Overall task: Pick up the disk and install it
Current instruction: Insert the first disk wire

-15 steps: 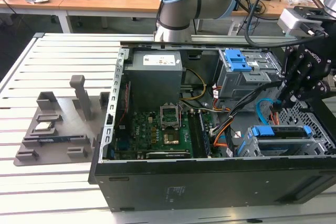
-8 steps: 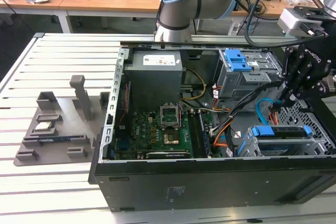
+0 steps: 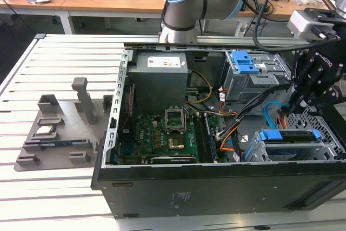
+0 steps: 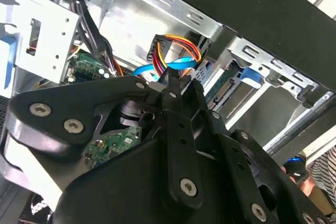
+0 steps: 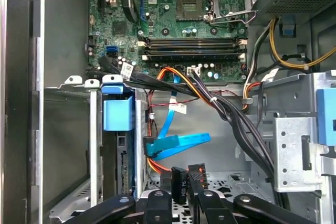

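Disk [image 3: 294, 143], a flat silver drive in a blue plastic carrier, sits in its cage in the exterior view. In the first wrist view we see the black gripper [image 5: 185, 190] clamped on a black cable connector [image 5: 179, 182]; we read no labels.

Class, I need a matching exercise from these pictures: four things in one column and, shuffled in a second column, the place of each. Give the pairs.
Things:
1. disk
2. gripper
3. grey fixture
4. blue flat cable

Places:
A. on the table, outside the case, at the exterior view's left
B. slotted in the drive cage, in its blue carrier
C. just above the drive cage
D. inside the case, beside the drive cage

Pairs: 1-B, 2-C, 3-A, 4-D
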`<state>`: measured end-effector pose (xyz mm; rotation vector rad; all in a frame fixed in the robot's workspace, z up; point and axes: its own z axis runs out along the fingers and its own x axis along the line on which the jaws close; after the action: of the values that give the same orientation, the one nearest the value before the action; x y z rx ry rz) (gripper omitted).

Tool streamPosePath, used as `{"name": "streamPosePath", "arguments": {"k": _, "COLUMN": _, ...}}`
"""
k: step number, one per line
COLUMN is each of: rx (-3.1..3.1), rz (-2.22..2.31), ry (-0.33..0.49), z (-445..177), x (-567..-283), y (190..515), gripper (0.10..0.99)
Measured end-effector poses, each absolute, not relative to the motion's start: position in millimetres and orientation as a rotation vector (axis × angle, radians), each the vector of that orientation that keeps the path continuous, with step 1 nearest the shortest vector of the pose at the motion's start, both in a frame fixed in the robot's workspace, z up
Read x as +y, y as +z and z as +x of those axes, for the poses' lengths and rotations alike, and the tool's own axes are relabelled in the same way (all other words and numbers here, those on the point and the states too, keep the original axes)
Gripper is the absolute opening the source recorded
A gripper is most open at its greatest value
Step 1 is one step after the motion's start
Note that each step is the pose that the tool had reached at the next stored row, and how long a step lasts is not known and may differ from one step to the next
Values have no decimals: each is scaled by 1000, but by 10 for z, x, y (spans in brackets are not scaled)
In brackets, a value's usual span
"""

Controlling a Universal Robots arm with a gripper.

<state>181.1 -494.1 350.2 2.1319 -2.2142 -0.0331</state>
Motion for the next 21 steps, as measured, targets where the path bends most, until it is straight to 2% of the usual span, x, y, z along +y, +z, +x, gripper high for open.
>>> {"name": "streamPosePath", "arguments": {"k": 8, "rx": -2215, "rz": 2132, "ry": -34, "z": 1811, "x": -5024, "y": 3501, "gripper": 267}}
{"name": "streamPosePath", "arguments": {"k": 9, "rx": -2215, "rz": 2133, "ry": -35, "z": 1811, "x": -5024, "y": 3502, "gripper": 192}}
{"name": "streamPosePath", "arguments": {"k": 10, "rx": -2215, "rz": 2133, "ry": -35, "z": 1811, "x": -5024, "y": 3502, "gripper": 188}}
{"name": "streamPosePath", "arguments": {"k": 18, "rx": -2216, "rz": 2134, "ry": -38, "z": 1811, "x": -5024, "y": 3502, "gripper": 200}}
{"name": "streamPosePath", "arguments": {"k": 19, "rx": -2216, "rz": 2134, "ry": -38, "z": 1811, "x": -5026, "y": 3502, "gripper": 263}}
{"name": "streamPosePath", "arguments": {"k": 21, "rx": -2216, "rz": 2134, "ry": -38, "z": 1810, "x": -5081, "y": 3502, "gripper": 263}}
